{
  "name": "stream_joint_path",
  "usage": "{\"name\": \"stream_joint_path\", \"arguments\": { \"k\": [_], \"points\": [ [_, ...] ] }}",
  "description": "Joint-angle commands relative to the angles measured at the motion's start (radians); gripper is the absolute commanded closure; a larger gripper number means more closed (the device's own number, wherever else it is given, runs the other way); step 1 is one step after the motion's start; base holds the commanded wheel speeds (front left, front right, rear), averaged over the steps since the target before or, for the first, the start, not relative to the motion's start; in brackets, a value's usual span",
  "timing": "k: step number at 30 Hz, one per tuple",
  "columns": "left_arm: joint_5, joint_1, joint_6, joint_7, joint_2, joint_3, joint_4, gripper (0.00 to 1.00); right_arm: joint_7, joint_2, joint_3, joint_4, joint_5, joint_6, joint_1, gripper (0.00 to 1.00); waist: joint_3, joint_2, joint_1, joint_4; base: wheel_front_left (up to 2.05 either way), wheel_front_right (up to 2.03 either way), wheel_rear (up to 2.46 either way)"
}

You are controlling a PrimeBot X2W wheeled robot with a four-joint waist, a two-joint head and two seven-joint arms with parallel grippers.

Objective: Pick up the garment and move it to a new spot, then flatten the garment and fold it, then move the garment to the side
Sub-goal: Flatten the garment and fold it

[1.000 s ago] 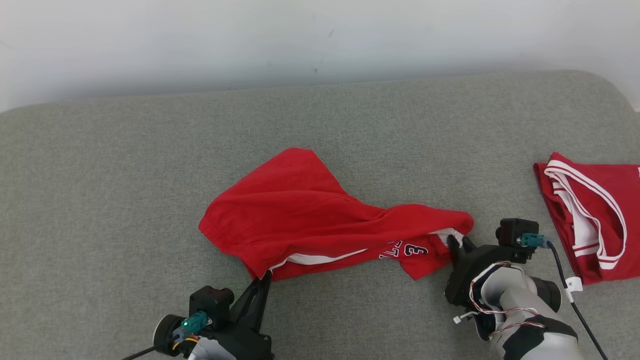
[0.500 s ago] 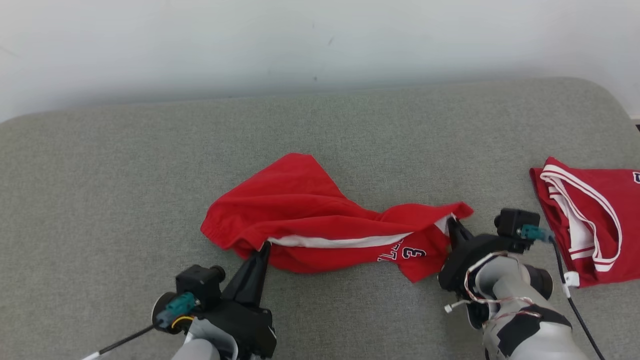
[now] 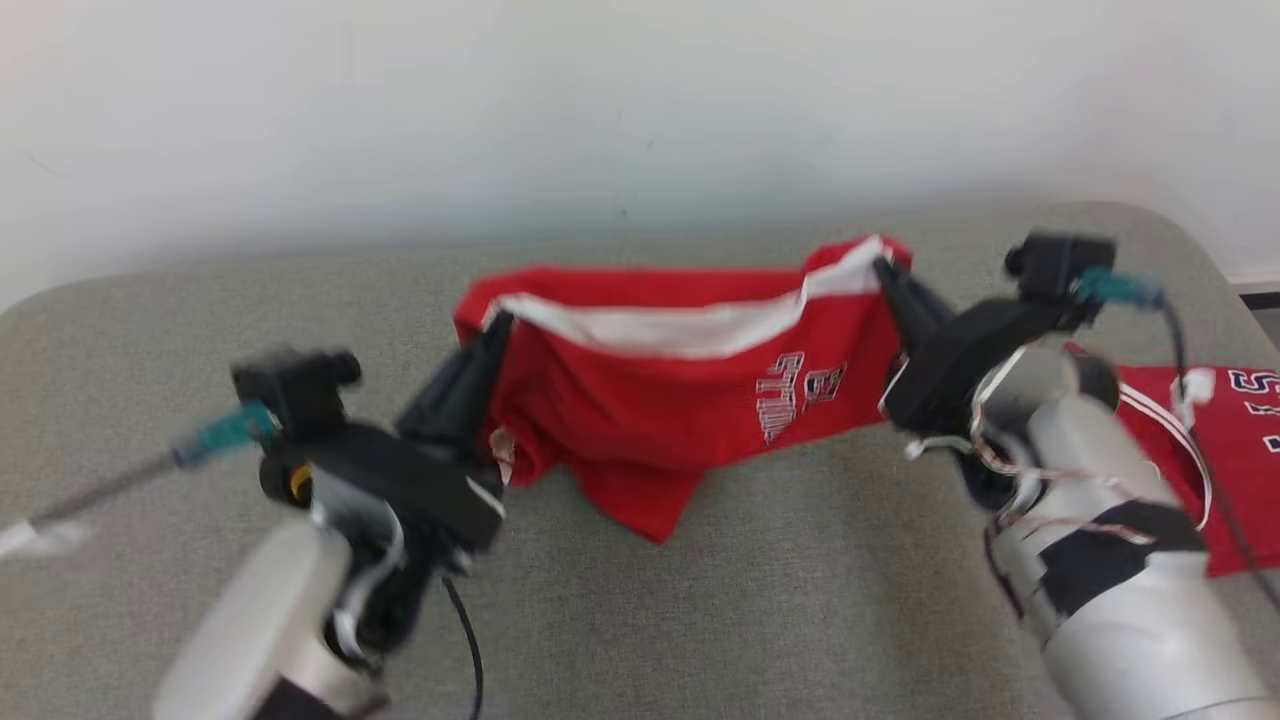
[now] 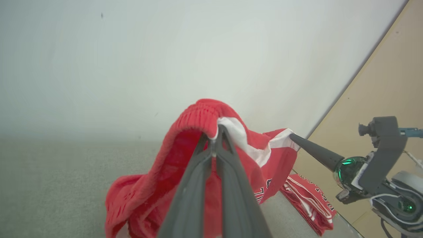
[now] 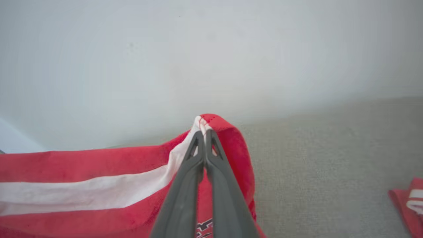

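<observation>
Red garment (image 3: 660, 400) now lifted off grey cushion (image 3: 800, 600), stretched toward 12 o'clock | left gripper (image 3: 495, 328) clamped on 9 o'clock corner; right gripper (image 3: 882, 268) newly pinched onto 3 o'clock corner | pickup looks done, relocation next

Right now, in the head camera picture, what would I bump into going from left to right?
The left fingers pinching one end → the red garment hanging stretched between the arms → the right fingers pinching the other end → a second red garment lying at the far right.
</observation>
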Motion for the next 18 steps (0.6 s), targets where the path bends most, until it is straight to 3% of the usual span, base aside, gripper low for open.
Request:
{"name": "stream_joint_path", "arguments": {
  "k": [1, 9, 18],
  "points": [
    [-0.036, -0.035, 0.001, 0.024, 0.006, 0.009, -0.011, 1.0, 0.028, -0.017, -0.003, -0.036, -0.001, -0.003, -0.015, 1.0, 0.009, 0.0, 0.0001, -0.005, 0.0, 0.0, 0.0],
    [-0.192, -0.292, 0.009, 0.169, 0.057, 0.095, 0.038, 1.0, 0.226, -0.046, -0.049, -0.233, -0.03, -0.003, -0.167, 1.0, 0.156, 0.0, 0.0001, -0.029, 0.0, 0.0, 0.0],
    [-0.174, -0.686, 0.071, 0.145, 0.078, 0.198, 0.154, 1.0, 0.052, -0.016, -0.116, -0.166, -0.193, -0.003, -0.57, 1.0, 0.446, 0.0, 0.0001, -0.064, 0.0, 0.0, 0.0]
  ]
}}
